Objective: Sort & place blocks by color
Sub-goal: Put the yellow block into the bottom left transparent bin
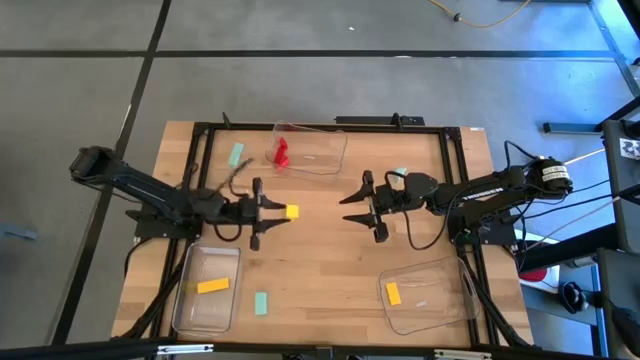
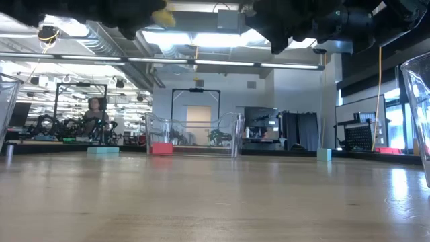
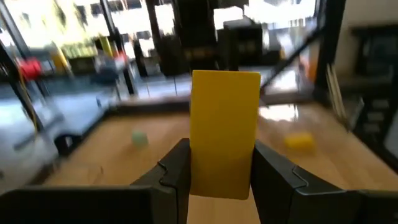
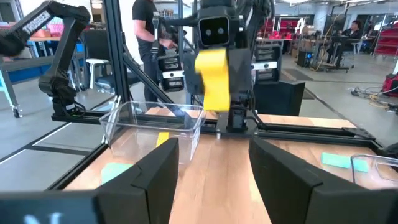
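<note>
Bare table (image 1: 320, 270) between trays

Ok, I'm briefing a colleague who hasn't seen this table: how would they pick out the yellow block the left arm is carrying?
Start at the wooden table and find its middle, between the two arms. There the left gripper holds a flat yellow block in the air, facing the open right gripper. Unlike the yellow bars lying in the two near trays, it is clamped between gripper fingers, off the wood.
</note>
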Motion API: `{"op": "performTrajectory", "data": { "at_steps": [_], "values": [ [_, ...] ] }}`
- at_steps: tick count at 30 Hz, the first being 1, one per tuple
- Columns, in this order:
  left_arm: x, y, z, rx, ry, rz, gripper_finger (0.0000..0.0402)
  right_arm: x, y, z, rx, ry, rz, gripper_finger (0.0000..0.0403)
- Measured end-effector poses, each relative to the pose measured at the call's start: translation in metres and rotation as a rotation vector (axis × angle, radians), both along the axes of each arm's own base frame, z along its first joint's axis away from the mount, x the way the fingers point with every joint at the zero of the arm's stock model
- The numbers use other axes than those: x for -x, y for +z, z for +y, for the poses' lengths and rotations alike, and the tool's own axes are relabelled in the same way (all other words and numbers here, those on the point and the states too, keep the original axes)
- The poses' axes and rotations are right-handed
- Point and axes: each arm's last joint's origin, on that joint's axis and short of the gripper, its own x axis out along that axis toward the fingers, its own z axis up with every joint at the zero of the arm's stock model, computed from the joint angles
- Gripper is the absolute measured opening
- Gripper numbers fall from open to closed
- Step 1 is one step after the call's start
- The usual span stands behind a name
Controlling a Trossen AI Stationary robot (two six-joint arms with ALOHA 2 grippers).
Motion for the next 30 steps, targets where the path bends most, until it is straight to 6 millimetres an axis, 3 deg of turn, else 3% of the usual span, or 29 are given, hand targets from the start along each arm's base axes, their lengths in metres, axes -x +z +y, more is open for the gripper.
{"op": "performTrajectory", "data": {
  "at_steps": [7, 11, 16, 22, 30],
  "values": [
    [0.017, 0.029, -0.021, 0.122, -0.178, 0.465, 0.0113, 0.0, -0.001, 0.0, -0.002, 0.0, 0.013, 0.0198],
    [0.028, 0.049, -0.052, 0.226, -0.318, 0.644, 0.0113, 0.0, -0.002, 0.0, -0.003, 0.0, 0.018, 0.0198],
    [0.04, 0.057, -0.095, 0.284, -0.285, 0.867, 0.0113, 0.0, -0.002, 0.0, -0.004, 0.0, 0.02, 0.0198],
    [0.053, 0.043, -0.137, 0.362, -0.11, 1.198, 0.0113, 0.0, -0.002, 0.0, -0.029, 0.0, 0.025, 0.0198],
    [0.062, -0.004, -0.174, 0.348, 0.028, 1.526, 0.0113, 0.0, -0.002, 0.0, -0.026, 0.0, 0.024, 0.0198]
  ]
}}
